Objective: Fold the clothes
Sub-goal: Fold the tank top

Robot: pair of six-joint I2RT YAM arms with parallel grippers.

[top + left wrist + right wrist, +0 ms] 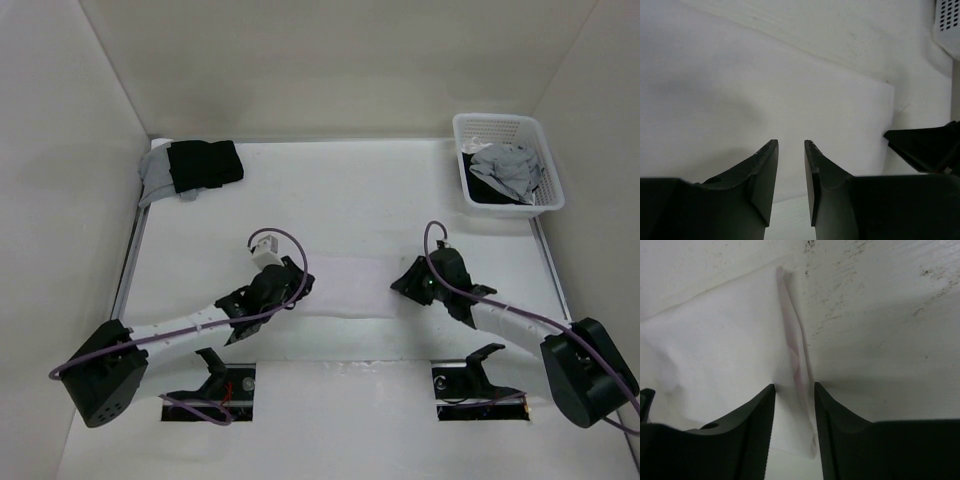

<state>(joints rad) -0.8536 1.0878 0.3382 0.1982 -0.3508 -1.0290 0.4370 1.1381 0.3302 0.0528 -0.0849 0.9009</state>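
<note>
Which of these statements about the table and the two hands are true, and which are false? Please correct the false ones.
1. The white garment lies on the table, near its middle. True.
2. The basket stands at the far left corner. False: it stands at the far right corner.
3. The left hand has its jaws apart, with nothing between them. True.
4. The right hand is at the right edge of the white garment. True.
5. The black garment lies under the right hand. False: it lies at the far left corner, on a grey garment.
</note>
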